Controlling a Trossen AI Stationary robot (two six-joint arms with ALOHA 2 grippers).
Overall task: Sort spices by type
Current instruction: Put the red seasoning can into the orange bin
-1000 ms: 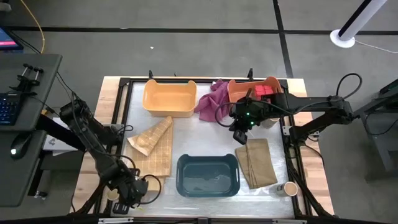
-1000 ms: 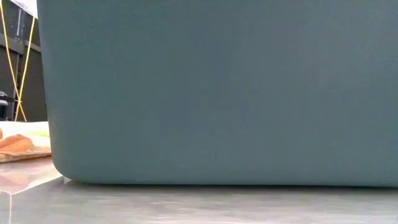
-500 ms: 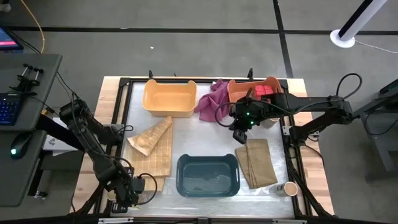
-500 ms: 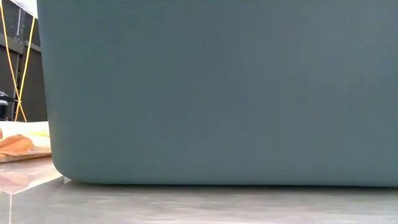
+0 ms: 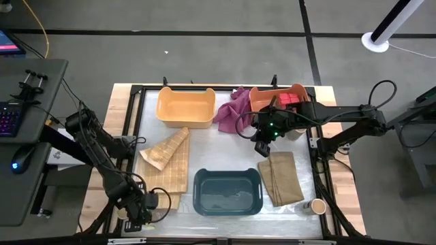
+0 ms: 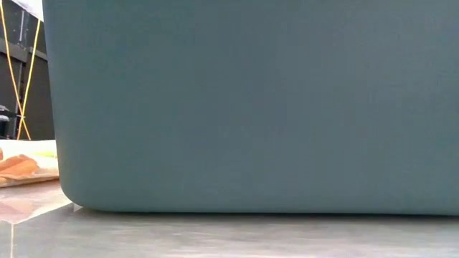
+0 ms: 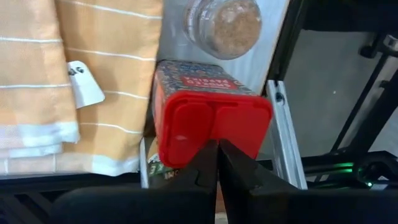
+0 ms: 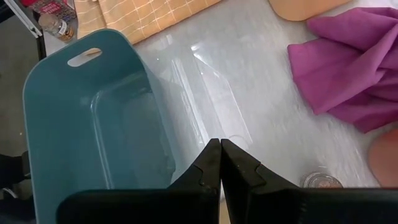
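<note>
High view: left hand [image 5: 139,212] low at the worktop's [image 5: 204,150] near-left corner; right hand [image 5: 263,148] waits beside the magenta crumpled cloth [image 5: 231,112].

Left wrist view: fingers pressed shut, empty, just short of the boxy red-lidded tin [image 7: 208,121]. Risk: closed tips shove the smooth tin into the round glass jar of tan powder [image 7: 222,25] instead of gripping.

Right wrist view: closed over bare worktop beside the glossy teal plastic bin [image 8: 93,137].

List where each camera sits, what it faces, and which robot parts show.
High view: overhead, looking down on the table; both arms show.
Low view: at tabletop height, filled by the teal bin; no robot parts.
Left wrist view: behind the shut left hand, facing a red tin.
Right wrist view: behind the shut right hand, facing the teal bin, shared with the high and low views.
</note>
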